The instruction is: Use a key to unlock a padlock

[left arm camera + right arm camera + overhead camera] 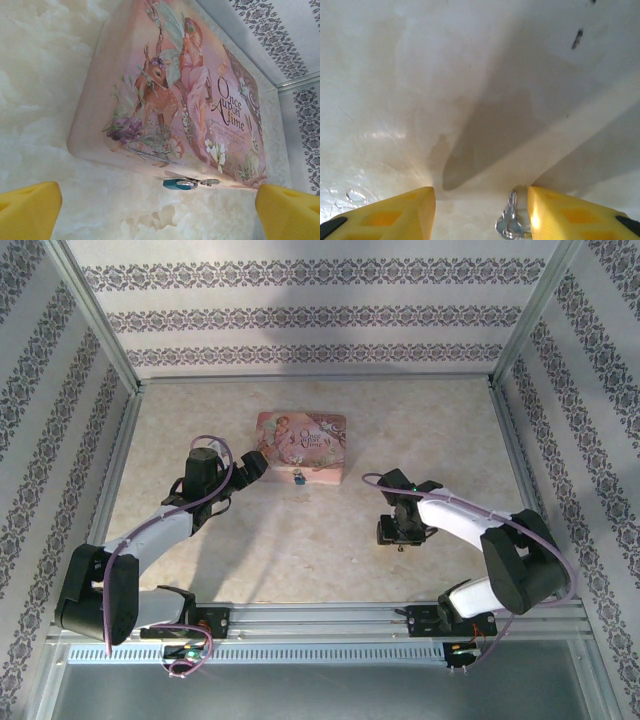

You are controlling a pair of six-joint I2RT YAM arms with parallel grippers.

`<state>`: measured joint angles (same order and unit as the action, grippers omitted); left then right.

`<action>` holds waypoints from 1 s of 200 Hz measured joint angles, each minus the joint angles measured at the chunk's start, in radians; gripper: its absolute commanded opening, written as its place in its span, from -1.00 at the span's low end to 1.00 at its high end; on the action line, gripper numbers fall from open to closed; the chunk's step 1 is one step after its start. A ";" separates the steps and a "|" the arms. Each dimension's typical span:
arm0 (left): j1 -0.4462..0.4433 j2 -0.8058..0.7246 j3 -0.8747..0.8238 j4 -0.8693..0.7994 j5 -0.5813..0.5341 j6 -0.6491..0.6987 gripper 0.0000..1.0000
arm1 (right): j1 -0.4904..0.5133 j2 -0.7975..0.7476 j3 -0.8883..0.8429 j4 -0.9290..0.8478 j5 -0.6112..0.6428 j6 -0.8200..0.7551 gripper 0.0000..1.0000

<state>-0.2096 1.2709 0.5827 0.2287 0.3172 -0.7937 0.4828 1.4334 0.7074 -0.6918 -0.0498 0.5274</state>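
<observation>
The left tool point(255, 466), its 2 yellow fingers point(30, 210) spread wide and gripping nothing, faces the padlock point(181, 184), a tiny blue body with a silvery part. The padlock sits just ahead of the tool, roughly centred in the gap between the fingers. It rests against the near edge of a flat pink box point(170, 100), apparently on the box's clasp, and the tool is not touching it. The right tool point(400, 534) points down at the pale counter point(330, 550) with its jaws apart. A small silvery key point(509, 222) lies between its fingers, close beside the finger on the right of the wrist view, though actual contact cannot be made out. The padlock lies well away from this tool, off to its left and farther out. Both items look light, stiff and smooth, so slipping seems a greater risk than breakage. The padlock may swing or twist when pushed, and is probably best pinched across the flat sides of its blue body, leaving the keyhole end exposed. The key is thin and flat on a hard surface, leaving little edge to catch. It is likely best clamped across its wider end, the part nearest the tool, so that the blade stays free.
</observation>
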 measured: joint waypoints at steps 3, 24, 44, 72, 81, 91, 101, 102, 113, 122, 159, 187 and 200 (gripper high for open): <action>0.000 0.000 0.000 0.000 0.000 0.000 0.99 | 0.002 -0.003 -0.003 -0.004 0.000 0.002 0.02; 0.000 0.000 0.000 0.000 0.000 0.000 0.99 | 0.013 -0.026 -0.021 -0.028 0.000 0.017 -0.02; 0.000 0.000 0.000 0.000 0.000 0.000 0.99 | 0.013 -0.040 -0.032 -0.048 0.000 0.026 -0.06; 0.000 0.000 0.000 0.000 0.000 0.000 0.99 | 0.024 -0.047 -0.034 -0.060 0.000 0.035 -0.10; 0.000 0.000 0.000 0.000 0.000 0.000 0.99 | 0.026 -0.047 -0.034 -0.060 0.000 0.039 -0.12; 0.000 0.000 0.000 0.000 0.000 0.000 0.99 | 0.026 -0.047 -0.034 -0.060 0.001 0.043 -0.15; 0.000 0.000 0.000 0.000 0.000 0.000 0.99 | 0.026 -0.047 -0.034 -0.060 0.001 0.043 -0.17; 0.000 0.000 0.000 0.000 0.000 0.000 0.99 | 0.026 -0.047 -0.034 -0.060 0.001 0.044 -0.18; 0.000 0.000 0.001 0.000 0.000 0.000 0.99 | 0.026 -0.046 -0.034 -0.060 0.001 0.045 -0.21; 0.000 0.000 0.002 0.000 0.000 0.000 0.99 | 0.026 -0.044 -0.034 -0.060 0.001 0.047 -0.25; 0.000 0.000 0.007 0.000 0.000 0.000 0.99 | 0.026 -0.034 -0.034 -0.061 0.009 0.047 -0.41; 0.000 0.000 0.008 0.000 0.000 0.000 0.99 | 0.026 -0.032 -0.033 -0.064 0.022 0.046 -0.52; 0.000 0.000 0.009 0.000 0.000 0.000 0.99 | 0.026 -0.032 -0.032 -0.066 0.026 0.046 -0.58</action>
<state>-0.2096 1.2709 0.5919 0.2283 0.3172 -0.7937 0.5087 1.4017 0.6750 -0.7582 -0.0242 0.5735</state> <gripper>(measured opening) 0.993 0.232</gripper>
